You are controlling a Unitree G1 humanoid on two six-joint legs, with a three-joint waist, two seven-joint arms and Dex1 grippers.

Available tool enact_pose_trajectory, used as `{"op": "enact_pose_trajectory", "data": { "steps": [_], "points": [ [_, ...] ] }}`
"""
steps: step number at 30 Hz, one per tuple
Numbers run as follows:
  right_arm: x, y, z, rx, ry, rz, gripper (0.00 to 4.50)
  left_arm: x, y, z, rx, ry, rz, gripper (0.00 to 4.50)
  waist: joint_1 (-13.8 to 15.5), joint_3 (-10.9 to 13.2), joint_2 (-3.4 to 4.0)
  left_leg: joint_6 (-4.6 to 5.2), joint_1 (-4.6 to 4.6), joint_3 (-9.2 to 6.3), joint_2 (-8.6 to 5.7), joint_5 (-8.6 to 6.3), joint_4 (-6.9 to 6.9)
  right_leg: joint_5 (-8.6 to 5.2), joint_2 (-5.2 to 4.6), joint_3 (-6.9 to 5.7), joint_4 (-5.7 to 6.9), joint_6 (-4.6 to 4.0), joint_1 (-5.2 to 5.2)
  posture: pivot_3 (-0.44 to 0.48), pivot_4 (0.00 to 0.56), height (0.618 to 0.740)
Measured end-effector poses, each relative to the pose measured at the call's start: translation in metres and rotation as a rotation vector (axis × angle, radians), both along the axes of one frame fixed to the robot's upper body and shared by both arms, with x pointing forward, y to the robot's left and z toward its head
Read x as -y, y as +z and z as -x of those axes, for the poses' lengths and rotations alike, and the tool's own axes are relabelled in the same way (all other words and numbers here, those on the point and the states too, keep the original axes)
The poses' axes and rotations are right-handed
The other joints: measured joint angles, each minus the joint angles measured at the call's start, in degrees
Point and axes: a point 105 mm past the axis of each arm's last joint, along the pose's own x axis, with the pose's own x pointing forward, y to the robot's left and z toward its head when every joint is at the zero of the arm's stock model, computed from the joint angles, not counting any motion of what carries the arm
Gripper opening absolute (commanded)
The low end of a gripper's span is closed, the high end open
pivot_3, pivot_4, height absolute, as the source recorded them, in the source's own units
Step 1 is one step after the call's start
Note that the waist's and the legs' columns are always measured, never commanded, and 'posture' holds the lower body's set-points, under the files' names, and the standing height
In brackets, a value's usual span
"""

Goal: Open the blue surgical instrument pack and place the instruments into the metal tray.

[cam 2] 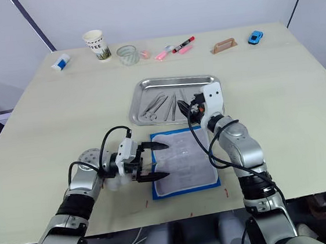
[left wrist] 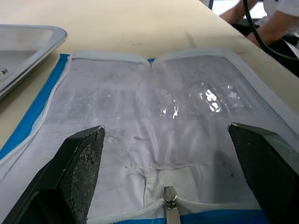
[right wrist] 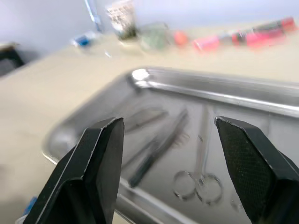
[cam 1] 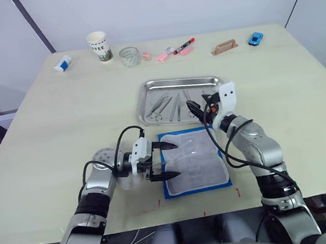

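The blue surgical instrument pack (cam 1: 193,161) lies opened flat near the table's front edge, its pale inner lining (left wrist: 173,107) facing up with nothing on it. My left gripper (cam 1: 176,160) is open at the pack's left edge, its fingers spread just above the lining, holding nothing. Behind the pack, the metal tray (cam 1: 148,87) holds several silvery instruments (cam 1: 167,105), among them ring-handled forceps (right wrist: 198,179). My right gripper (cam 1: 193,108) hovers open over the tray's front right part, empty.
Along the far edge stand a paper cup (cam 1: 99,46), a glass jar (cam 1: 130,56), pink and red markers (cam 1: 176,49), a brown handle-shaped piece (cam 1: 224,47), a small blue toy car (cam 1: 255,38) and a white-and-blue object (cam 1: 62,64).
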Motion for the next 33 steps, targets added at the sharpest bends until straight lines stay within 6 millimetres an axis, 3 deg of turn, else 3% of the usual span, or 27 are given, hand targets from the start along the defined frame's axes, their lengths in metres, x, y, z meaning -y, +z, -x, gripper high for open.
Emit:
{"op": "enact_pose_trajectory", "data": {
  "steps": [7,11,14,23,25,29,33],
  "points": [
    [0.016,-0.006,0.026,0.004,0.206,0.015,3.42,-0.002,0.013,0.006,-0.053,0.096,0.083,4.50,0.1,0.3,-0.31,0.00,-0.01,-0.03,0.02,0.00,0.01,0.00,-0.01,-0.04,0.05,-0.01,-0.01,0.000,0.150,0.740],
    [0.033,-0.011,0.038,-0.003,0.297,0.061,4.42,-0.010,0.025,0.008,-0.092,0.193,0.144,4.50,0.3,0.6,-0.68,0.00,-0.02,-0.05,0.03,0.00,0.03,0.00,-0.06,-0.08,0.04,0.00,0.00,0.000,0.150,0.740],
    [0.036,-0.011,0.051,0.001,0.385,0.078,4.42,-0.011,0.032,0.012,-0.137,0.226,0.177,4.50,0.4,0.7,-0.74,0.00,-0.04,-0.07,0.03,0.00,0.03,0.00,-0.06,-0.11,0.05,0.00,0.00,0.000,0.150,0.740],
    [0.104,-0.032,0.103,-0.049,0.412,0.183,4.42,-0.075,0.031,0.034,-0.237,0.474,0.205,4.50,0.7,0.8,-0.87,-0.01,-0.04,-0.11,0.03,0.00,0.01,0.00,-0.28,-0.31,-0.04,-0.01,0.06,0.000,0.150,0.740],
    [0.122,-0.038,0.117,-0.076,0.366,0.182,4.42,-0.096,0.026,0.041,-0.258,0.552,0.196,4.50,0.7,0.9,-0.90,-0.01,0.05,-0.08,0.03,0.00,0.01,-0.01,-0.30,-0.32,-0.02,-0.02,0.13,0.000,0.150,0.740],
    [0.138,-0.041,0.133,-0.088,0.313,0.177,4.42,-0.121,0.021,0.051,-0.267,0.636,0.197,4.50,0.9,0.9,-0.89,-0.02,0.07,-0.06,0.03,-0.01,0.00,-0.03,-0.35,-0.34,-0.04,-0.03,0.15,0.000,0.150,0.740],
    [0.169,-0.042,0.148,-0.110,0.200,0.209,4.42,-0.149,0.006,0.070,-0.316,0.760,0.175,4.50,1.0,0.9,-0.94,-0.02,0.05,-0.01,-0.03,-0.01,-0.01,-0.08,-0.69,-0.35,-0.10,-0.09,0.14,0.000,0.150,0.740]
  ]
}}
